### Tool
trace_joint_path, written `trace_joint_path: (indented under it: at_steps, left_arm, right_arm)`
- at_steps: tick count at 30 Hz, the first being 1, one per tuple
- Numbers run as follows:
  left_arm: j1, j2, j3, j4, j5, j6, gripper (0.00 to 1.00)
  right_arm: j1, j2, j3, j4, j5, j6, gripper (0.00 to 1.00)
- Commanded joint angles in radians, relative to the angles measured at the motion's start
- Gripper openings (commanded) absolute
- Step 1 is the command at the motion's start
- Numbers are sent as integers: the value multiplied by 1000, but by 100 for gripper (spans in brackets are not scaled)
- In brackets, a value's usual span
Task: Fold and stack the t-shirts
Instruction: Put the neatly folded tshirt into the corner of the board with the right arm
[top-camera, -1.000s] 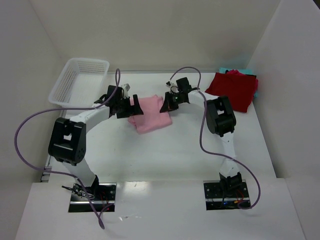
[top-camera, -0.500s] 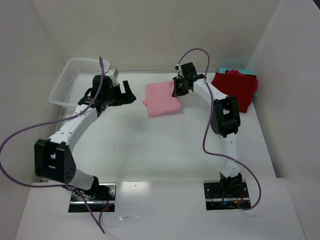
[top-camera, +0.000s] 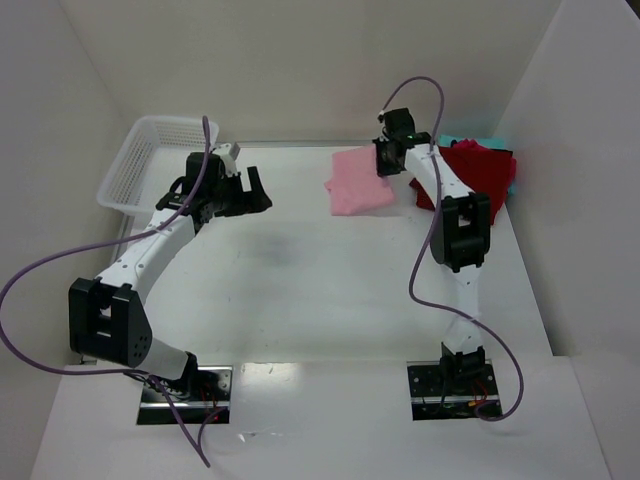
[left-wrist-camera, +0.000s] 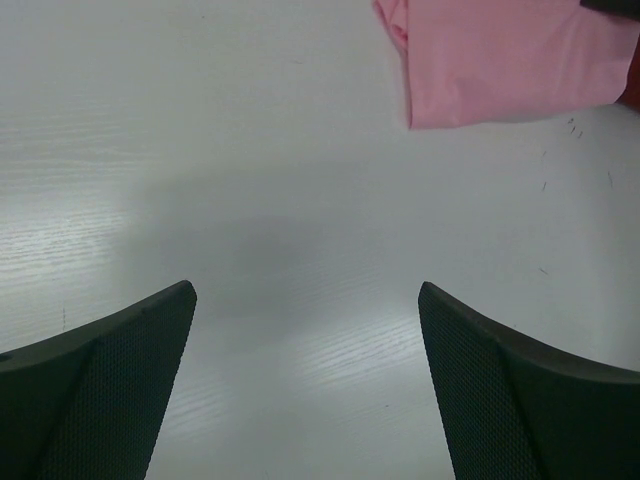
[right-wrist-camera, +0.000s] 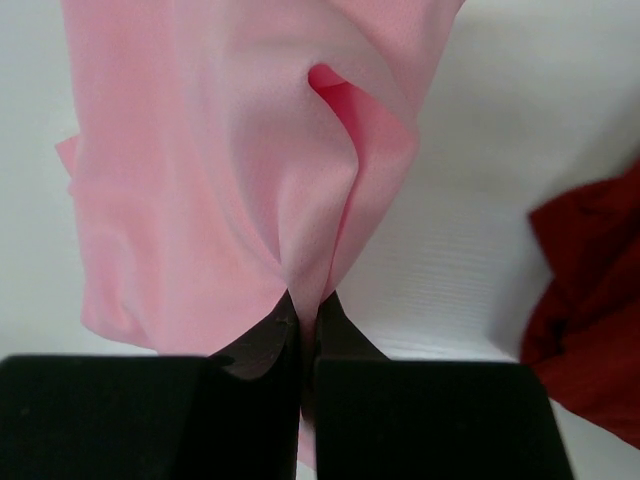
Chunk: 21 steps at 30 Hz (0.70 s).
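The folded light pink t-shirt (top-camera: 358, 182) lies at the back middle-right of the table. My right gripper (top-camera: 386, 160) is shut on its right edge; in the right wrist view the cloth (right-wrist-camera: 240, 160) bunches up between the closed fingertips (right-wrist-camera: 307, 305). The dark red folded t-shirt (top-camera: 470, 178) lies at the back right, just right of the pink one, and shows in the right wrist view (right-wrist-camera: 590, 300). A teal shirt edge (top-camera: 447, 140) peeks out behind it. My left gripper (top-camera: 255, 192) is open and empty over bare table, well left of the pink shirt (left-wrist-camera: 500, 60).
A white plastic mesh basket (top-camera: 155, 160) stands at the back left, beside my left arm. White walls close in the table at the back and the right. Purple cables loop from both arms.
My right gripper has dragged the pink t-shirt right and toward the back, close to the dark red one. My left gripper stayed open and moved up.
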<state>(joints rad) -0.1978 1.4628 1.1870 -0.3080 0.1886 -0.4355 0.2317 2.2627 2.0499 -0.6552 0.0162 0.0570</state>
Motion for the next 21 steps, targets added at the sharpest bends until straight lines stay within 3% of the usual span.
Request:
trace_joint_path:
  at_steps: [1,12,21]
  left_arm:
    - [6,-21,14,-6,38,30,100]
    - [6,-21,-7,-6,66,30,100]
    - [15,8,2,-5,75,40,100]
  right_arm:
    - [-78,-97,50,-26,68,-23,0]
    - [-233,-232,-1,25,91,-23,0]
    - [-262,-242,-19,34,229,-45,0]
